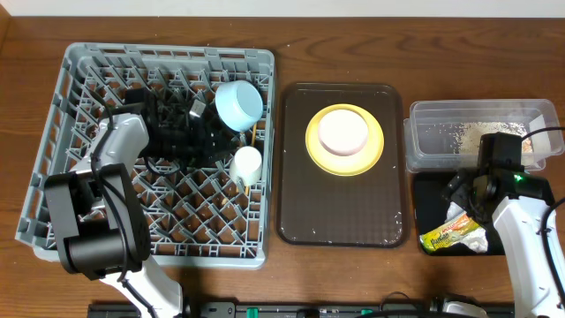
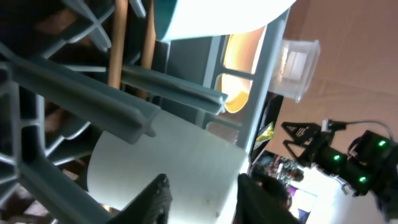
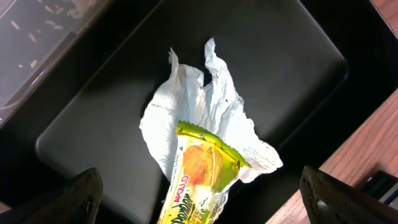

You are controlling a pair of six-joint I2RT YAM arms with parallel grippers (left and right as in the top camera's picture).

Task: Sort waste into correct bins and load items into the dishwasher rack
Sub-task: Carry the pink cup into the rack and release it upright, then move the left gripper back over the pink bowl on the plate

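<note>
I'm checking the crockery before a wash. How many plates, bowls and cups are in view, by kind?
Plates: 1, the round yellow plate.
Bowls: 2, the light blue bowl in the grey plastic rack and the white bowl on that plate.
Cups: 1, the small white cup in the rack.
Total: 4.

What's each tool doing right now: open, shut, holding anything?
Left tool: open at the cup, no grip seen.
Right tool: open, empty, above the wrapper.

The lattice rack (image 1: 168, 55) is grey; inside it are a light blue bowl (image 1: 238, 103) and a white cup (image 1: 248, 164).
</note>
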